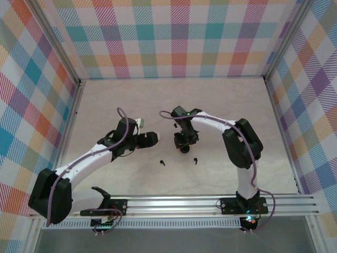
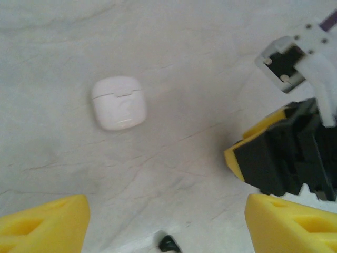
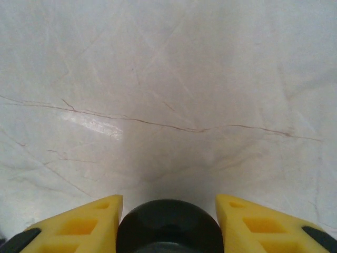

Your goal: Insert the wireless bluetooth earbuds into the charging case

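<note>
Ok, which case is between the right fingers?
The black case, dark and round, flanked closely by the right fingers. The white case lies closed on the table, out ahead of the left fingers.

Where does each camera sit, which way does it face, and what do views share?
Top external: above and behind the bases, looking down on the table; left arm and right arm show.
Left wrist: on the left arm, looking down past its open yellow fingers at the white charging case.
Right wrist: on the right arm, looking down; its yellow fingers flank the black charging case.
Shared: top and right wrist both show the black charging case.
</note>
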`<state>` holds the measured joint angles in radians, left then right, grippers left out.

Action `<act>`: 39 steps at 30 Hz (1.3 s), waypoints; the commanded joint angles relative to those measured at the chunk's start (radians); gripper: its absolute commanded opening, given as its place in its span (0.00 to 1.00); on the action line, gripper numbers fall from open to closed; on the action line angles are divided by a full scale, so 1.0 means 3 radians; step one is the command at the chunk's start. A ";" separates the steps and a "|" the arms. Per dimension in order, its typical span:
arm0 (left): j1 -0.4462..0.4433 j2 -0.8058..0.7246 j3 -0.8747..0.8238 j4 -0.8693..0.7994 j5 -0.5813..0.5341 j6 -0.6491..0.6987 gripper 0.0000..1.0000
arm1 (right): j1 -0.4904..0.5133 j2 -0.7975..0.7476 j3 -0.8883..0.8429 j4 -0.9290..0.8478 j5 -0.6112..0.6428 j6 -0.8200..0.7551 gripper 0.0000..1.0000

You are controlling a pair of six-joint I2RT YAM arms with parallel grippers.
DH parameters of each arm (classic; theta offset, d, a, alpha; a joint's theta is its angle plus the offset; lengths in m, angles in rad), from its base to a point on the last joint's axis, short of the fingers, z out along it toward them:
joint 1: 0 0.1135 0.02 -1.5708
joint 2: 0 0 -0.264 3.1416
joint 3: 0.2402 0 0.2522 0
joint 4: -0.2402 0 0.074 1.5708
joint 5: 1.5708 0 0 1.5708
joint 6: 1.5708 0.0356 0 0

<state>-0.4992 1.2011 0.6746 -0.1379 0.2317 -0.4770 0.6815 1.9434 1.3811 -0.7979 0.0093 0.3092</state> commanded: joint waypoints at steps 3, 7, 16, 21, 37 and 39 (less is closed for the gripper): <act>-0.0280 -0.0164 -0.0508 0.1364 0.0192 -0.0016 0.79 | -0.0217 -0.0406 -0.0117 0.0174 -0.0303 0.0217 0.42; -0.0820 -0.0235 -0.0744 0.2078 -0.0145 0.0398 0.83 | -0.0307 -0.0659 -0.0170 0.0297 -0.0501 0.0352 0.43; -0.1089 0.0524 -0.0618 0.3449 -0.0026 0.0164 0.81 | -0.0354 -0.1203 -0.0066 0.0307 -0.0591 0.0486 0.42; -0.1093 0.0821 -0.0504 0.3848 -0.0051 0.0042 0.75 | -0.0355 -0.1387 -0.0081 0.0307 -0.0665 0.0531 0.42; -0.1090 0.1159 -0.0015 0.3722 0.0124 -0.0039 0.58 | -0.0355 -0.1668 -0.0128 0.0271 -0.0728 0.0512 0.41; -0.1083 0.1203 0.0016 0.3746 0.0112 -0.0056 0.55 | -0.0354 -0.1703 -0.0138 0.0282 -0.0746 0.0528 0.41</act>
<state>-0.8158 1.5425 0.6468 0.9447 0.2531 -0.4831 0.5770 1.4704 1.3415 -0.7116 -0.1864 0.4606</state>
